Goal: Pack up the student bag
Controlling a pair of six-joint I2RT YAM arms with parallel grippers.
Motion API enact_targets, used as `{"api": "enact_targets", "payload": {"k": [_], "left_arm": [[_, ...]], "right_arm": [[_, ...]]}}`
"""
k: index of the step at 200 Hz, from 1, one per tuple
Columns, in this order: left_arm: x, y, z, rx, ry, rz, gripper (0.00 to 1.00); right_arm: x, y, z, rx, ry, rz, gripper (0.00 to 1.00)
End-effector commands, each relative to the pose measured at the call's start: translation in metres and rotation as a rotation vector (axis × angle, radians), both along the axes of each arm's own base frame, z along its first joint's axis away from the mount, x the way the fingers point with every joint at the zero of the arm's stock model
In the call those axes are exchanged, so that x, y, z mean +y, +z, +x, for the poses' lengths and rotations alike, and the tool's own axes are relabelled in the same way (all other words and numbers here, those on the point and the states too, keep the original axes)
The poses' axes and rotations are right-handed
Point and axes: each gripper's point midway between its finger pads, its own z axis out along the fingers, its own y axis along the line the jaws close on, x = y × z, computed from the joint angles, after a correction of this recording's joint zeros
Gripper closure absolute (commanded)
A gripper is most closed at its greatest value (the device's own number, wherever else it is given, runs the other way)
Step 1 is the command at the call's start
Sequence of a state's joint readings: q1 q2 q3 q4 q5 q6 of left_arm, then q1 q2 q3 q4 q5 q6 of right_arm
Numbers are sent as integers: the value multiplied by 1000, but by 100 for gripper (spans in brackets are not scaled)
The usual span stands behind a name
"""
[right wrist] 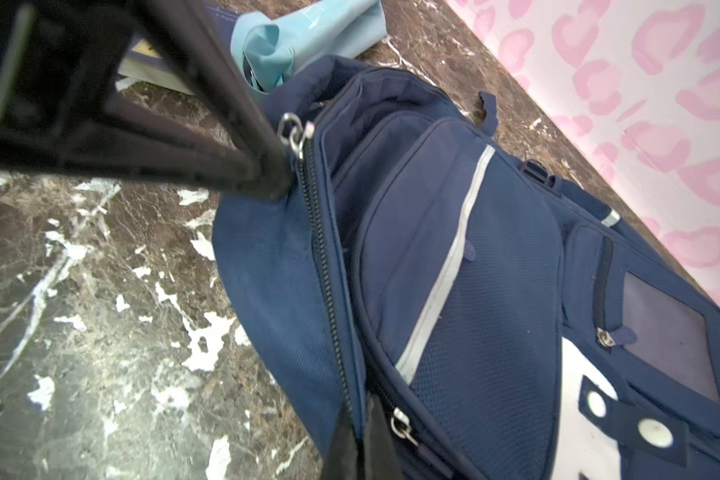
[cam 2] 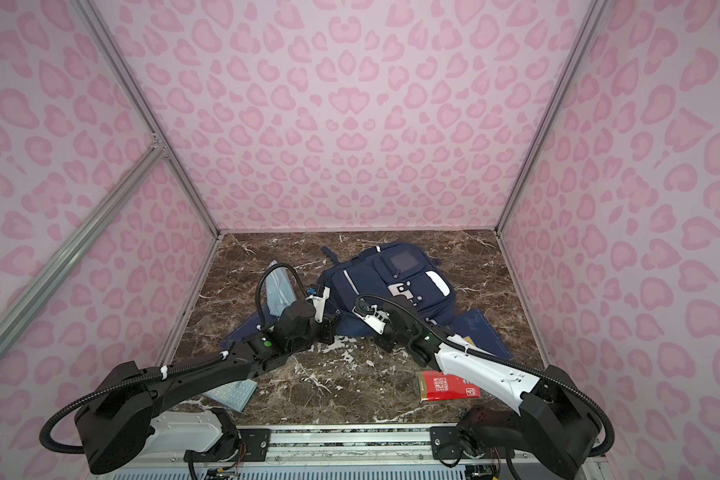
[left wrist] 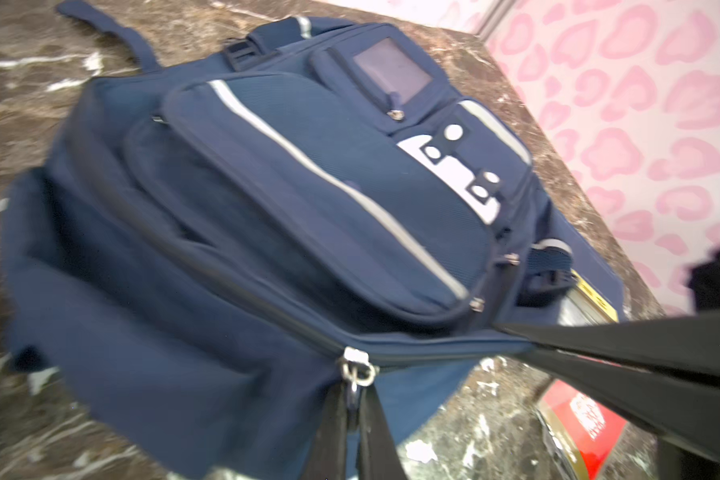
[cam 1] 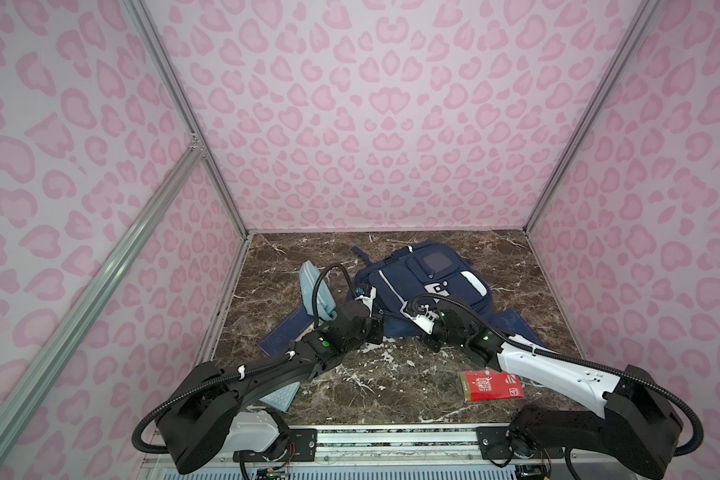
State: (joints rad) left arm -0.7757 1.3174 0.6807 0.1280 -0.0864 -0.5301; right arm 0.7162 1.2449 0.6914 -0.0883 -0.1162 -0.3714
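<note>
Left wrist view puts the student bag (left wrist: 267,187) flat on the worktop (left wrist: 38,62), directly ahead of your left gripper (left wrist: 354,405), which is pinched on the main zip pull (left wrist: 356,368). Your right gripper (right wrist: 360,428) is clamped on the bag's edge beside that zip. Expect soft, slack cloth that bunches; hold by pull and seam, not the loose panels.

student bag (right wrist: 474,291) cut off by the right wrist view's edge; right arm (cam 1: 558,370) hides a corner of the red packet (cam 1: 491,386), print unreadable; left arm (cam 1: 267,372) covers most of a pale keypad (cam 1: 281,397)
</note>
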Motion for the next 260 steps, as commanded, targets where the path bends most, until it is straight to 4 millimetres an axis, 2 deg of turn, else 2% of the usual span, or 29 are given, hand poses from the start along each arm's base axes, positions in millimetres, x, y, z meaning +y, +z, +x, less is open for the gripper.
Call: {"api": "enact_targets", "payload": {"k": [1, 15, 28, 50, 89, 106, 121, 135, 146, 168, 183, 191, 204, 229, 246, 260], "left_arm": [[32, -5, 25, -19, 124, 71, 97], [45, -9, 35, -23, 170, 114, 97], [50, -9, 36, -22, 178, 117, 97], [50, -8, 22, -14, 158, 59, 97], [58, -18, -7, 18, 144, 20, 97], [46, -22, -19, 39, 111, -40, 97], [15, -19, -31, 65, 32, -160, 97], [-8, -22, -39, 61, -11, -122, 97], [-21, -24, -36, 41, -18, -53, 97], [-36, -26, -24, 21, -38, -3, 97], [-38, -20, -18, -8, -41, 30, 91], [-36, -15, -15, -28, -33, 40, 88], [-27, -15, -14, -32, -20, 74, 79], [-17, -16, -8, -40, -41, 69, 54], [-19, -15, -2, -70, -79, 77, 54], [-23, -16, 2, -88, -115, 102, 53]], "right_arm": [[-34, -19, -3, 1, -71, -147, 100], [-42, -20, 2, -21, -96, -144, 100], [-52, -19, 11, -41, -138, -144, 100], [-70, -18, 26, -32, -204, -136, 100], [-102, -16, 50, -56, -346, -153, 100], [-114, -14, 57, -61, -404, -155, 100], [-122, -11, 63, -79, -450, -153, 100], [-110, -8, 60, -68, -390, -116, 100], [-100, -6, 55, -50, -340, -86, 99], [-102, -5, 48, -52, -369, -96, 73], [-105, -1, 44, -62, -398, -109, 60], [-98, 2, 40, -66, -378, -95, 52], [-72, 7, 30, -55, -276, -34, 43], [-28, 10, 20, 0, -127, 68, 40], [-6, 4, 23, 57, -77, 86, 40], [4, -7, 31, 115, -90, 70, 39]]}}
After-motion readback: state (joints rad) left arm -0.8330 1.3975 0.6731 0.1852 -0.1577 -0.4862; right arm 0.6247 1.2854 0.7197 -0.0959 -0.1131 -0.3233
